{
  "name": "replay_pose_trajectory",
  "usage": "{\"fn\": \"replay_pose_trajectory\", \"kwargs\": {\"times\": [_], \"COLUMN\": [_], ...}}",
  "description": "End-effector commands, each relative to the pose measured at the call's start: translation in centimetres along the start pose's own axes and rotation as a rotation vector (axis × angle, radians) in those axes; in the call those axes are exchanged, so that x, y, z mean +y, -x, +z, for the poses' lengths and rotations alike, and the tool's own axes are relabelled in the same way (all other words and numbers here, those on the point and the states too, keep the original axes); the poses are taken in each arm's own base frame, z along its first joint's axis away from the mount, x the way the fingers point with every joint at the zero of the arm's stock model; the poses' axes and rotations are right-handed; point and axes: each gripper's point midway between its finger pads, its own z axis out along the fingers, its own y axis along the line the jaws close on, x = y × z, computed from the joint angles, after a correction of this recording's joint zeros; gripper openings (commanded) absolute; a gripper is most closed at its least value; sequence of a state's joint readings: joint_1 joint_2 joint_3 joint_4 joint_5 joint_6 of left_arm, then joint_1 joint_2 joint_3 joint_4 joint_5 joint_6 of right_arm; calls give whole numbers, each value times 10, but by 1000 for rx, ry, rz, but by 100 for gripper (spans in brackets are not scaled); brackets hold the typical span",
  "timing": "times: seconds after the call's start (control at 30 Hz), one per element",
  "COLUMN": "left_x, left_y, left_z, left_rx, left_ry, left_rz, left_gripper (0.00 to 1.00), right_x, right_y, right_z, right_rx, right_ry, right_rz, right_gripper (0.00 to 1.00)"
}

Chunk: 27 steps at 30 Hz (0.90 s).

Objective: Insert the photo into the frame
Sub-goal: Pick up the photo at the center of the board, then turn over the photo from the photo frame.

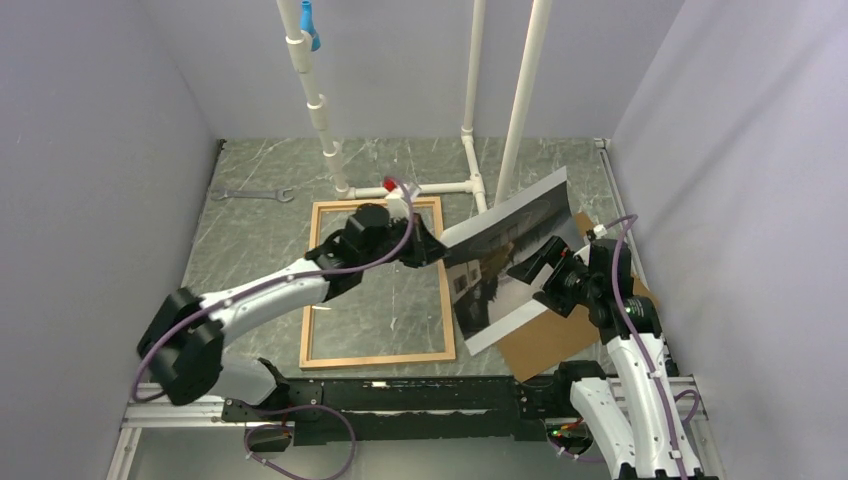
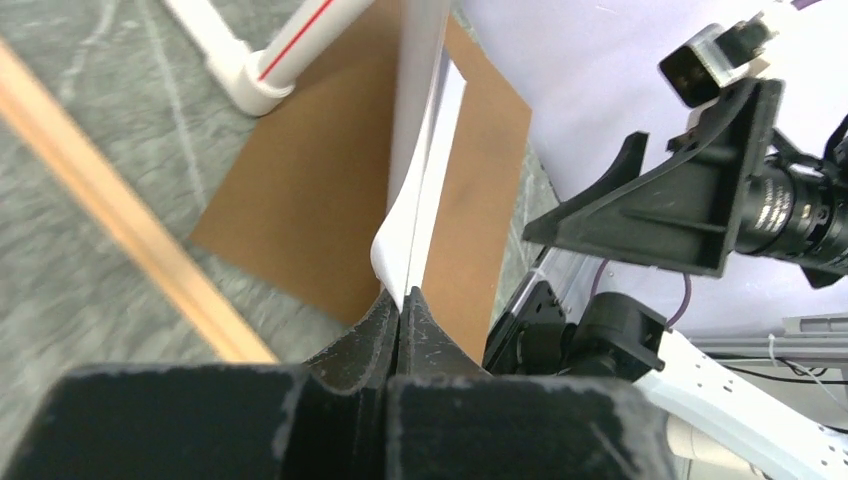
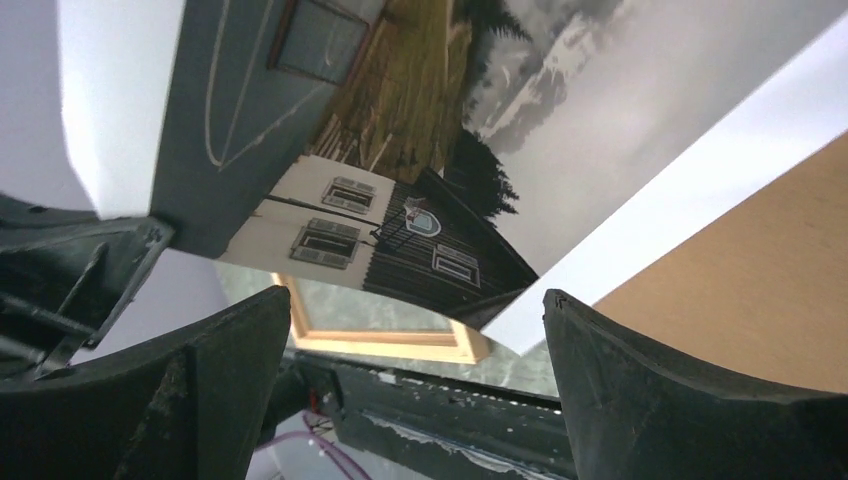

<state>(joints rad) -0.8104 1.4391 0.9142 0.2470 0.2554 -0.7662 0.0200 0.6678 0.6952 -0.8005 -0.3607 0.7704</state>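
Top external view has the photo (image 1: 510,255) off the desk (image 1: 260,250), held up at a steep tilt between the two arms. Its printed side faces the right arm and its lower corner hangs over the bare desk between the frame and the brown backing panel (image 1: 555,340). The frame (image 1: 375,358) lies flat on the desk just to the left of it, with nothing inside its rails. From the left wrist, the left fingers (image 2: 375,335) are pressed fully together on the white border of the sheet, which curls a little just above the pinch. The right fingers (image 3: 660,390) stand spread wide with nothing between them. The print hangs just in front of them, house and mountain filling the right wrist view.

The step in hand looks like carrying the print across and laying it into the frame. With only one thin-edge pinch on a floppy sheet, I judge the risk to be a crease at the grip or the free side sagging. A good move would swing the sheet slowly leftward and bring it down towards flat. It would then set the low edge against one inner rail first and let the rest settle so corners meet corners. The right fingers could take the opposite border to keep the sheet taut, closing on the white margin only.
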Motion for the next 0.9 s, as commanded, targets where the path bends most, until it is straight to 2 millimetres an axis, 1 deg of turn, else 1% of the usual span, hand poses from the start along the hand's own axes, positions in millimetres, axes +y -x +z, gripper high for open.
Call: {"fn": "replay_pose_trajectory", "kwargs": {"times": [0.0, 0.03, 0.07, 0.13, 0.3, 0.43, 0.53, 0.57, 0.6, 0.63, 0.77, 0.87], "left_x": [23, 24, 29, 33, 55, 71, 79, 76, 78, 74, 54, 37], "left_y": [8, 13, 13, 26, 51, 73, 88, 99, 105, 113, 140, 155], "left_z": [-49, -62, -75, -102, -165, -210, -240, -250, -260, -267, -296, -317], "left_rx": [16, 16, 36, 25, -9, -52, -75, -97, -109, -124, -200, -257], "left_ry": [127, 143, 174, 228, 423, 595, 721, 749, 793, 813, 868, 894], "left_rz": [67, 70, 68, 78, 76, 101, 82, 84, 86, 101, 171, 216], "left_gripper": [0, 0, 0, 0, 0, 0, 0, 0, 0, 0, 0, 0], "right_x": [52, 55, 59, 64, 78, 87, 88, 89, 90, 90, 93, 92], "right_y": [10, 10, 10, 10, 14, 15, 16, 16, 16, 16, 15, 14], "right_z": [-22, -24, -25, -27, -32, -33, -31, -30, -29, -28, -26, -25], "right_rx": [-23, -22, -19, -13, -14, 11, 23, 26, 30, 34, 40, 44], "right_ry": [221, 235, 250, 272, 322, 360, 356, 358, 364, 370, 391, 391], "right_rz": [-95, -100, -105, -105, -119, -118, -115, -111, -109, -104, -93, -91], "right_gripper": [99, 100, 100, 100, 100, 100, 100, 100, 100, 100, 100, 100]}}
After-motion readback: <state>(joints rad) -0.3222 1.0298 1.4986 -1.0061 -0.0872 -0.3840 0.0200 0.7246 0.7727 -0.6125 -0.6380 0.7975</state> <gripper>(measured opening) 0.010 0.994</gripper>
